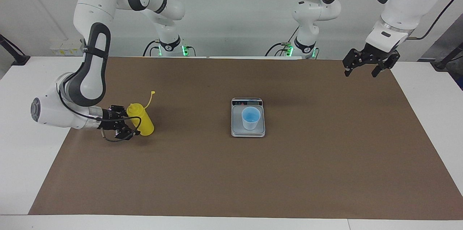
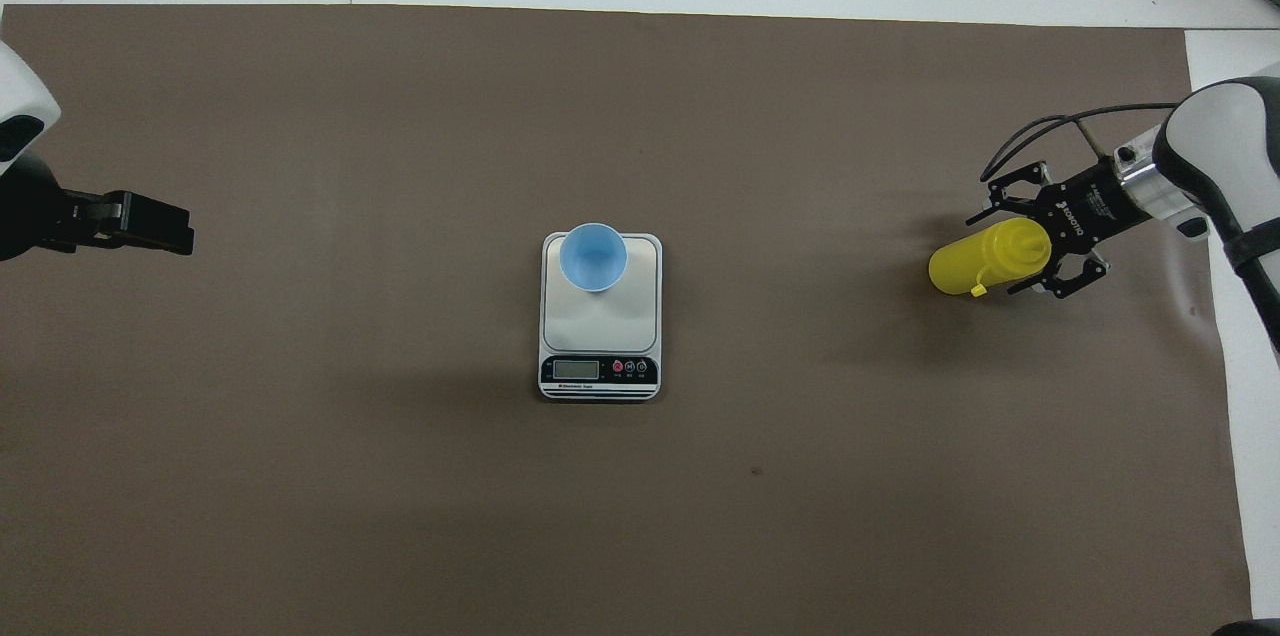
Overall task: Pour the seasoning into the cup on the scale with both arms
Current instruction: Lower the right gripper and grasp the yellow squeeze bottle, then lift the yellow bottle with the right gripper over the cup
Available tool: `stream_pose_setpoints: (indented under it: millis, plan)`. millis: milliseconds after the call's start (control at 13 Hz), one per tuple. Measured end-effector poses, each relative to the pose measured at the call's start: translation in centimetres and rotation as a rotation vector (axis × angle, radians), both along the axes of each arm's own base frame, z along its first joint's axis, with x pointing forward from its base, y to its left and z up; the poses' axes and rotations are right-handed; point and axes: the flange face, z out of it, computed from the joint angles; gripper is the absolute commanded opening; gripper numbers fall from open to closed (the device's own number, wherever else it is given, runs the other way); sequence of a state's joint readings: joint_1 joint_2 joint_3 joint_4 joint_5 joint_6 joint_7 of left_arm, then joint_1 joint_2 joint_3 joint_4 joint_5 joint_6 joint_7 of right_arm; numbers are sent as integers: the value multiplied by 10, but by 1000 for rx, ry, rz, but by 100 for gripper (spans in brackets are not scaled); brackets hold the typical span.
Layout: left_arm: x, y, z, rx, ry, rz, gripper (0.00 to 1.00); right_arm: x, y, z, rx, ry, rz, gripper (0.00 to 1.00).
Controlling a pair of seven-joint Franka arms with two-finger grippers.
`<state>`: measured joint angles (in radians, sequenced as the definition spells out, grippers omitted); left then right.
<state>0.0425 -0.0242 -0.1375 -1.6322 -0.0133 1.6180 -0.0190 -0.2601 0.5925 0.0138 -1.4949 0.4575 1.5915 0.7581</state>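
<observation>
A brown mat [image 1: 231, 172] covers the table. Mid-table sits the scale [image 1: 248, 130], well apart from both grippers, its display end toward the robots, with the cup [image 1: 250, 118] upright on its plate; nothing shows inside. At the right arm's end the seasoning [image 1: 141, 119] stands, cap tether sticking up. The right gripper [image 1: 124, 126] reaches in low, fingers spread around the bottle's side. The left gripper [image 1: 363, 69] waits, fingers apart, over the mat's other end.

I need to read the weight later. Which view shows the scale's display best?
The overhead view: the scale has its display strip facing the camera, unobstructed, with the cup on the plate. In the facing view the display is foreshortened, nearer the robots than the cup.
</observation>
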Motion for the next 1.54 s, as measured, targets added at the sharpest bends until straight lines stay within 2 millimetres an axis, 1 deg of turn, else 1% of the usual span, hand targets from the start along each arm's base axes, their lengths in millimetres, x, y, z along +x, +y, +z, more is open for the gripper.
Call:
stream_pose_setpoints:
  millis: [308, 385, 462, 538, 615, 923, 1077, 1231, 1462, 1538]
  plan:
    - [-5, 6, -7, 3, 15, 12, 100, -7, 8, 2, 54, 30, -77, 100]
    - [-6, 7, -8, 3, 10, 13, 100, -9, 7, 2, 77, 34, -98, 79]
    - [-6, 7, -8, 3, 4, 10, 100, -11, 5, 1, 99, 35, -118, 39]
    - [-6, 7, -8, 3, 2, 4, 100, -13, 3, 1, 108, 35, -129, 15]
    - [-6, 7, -8, 3, 2, 0, 100, -13, 1, 2, 112, 35, -134, 8]
    - [-7, 7, -9, 3, 3, -4, 100, -9, 1, 7, 102, 11, -149, 7]
    - [-7, 7, -7, 3, 0, -4, 100, -3, 9, 20, 76, 5, -184, 7]
    - [-8, 7, -6, 3, -2, -4, 100, 7, 38, 44, 37, -17, -212, 7]
    - [-8, 7, -6, 3, -2, -3, 100, 21, 93, 88, -23, -84, -275, 8]
    - [-8, 7, -6, 3, -2, -3, 100, 24, 115, 99, -38, -99, -296, 8]
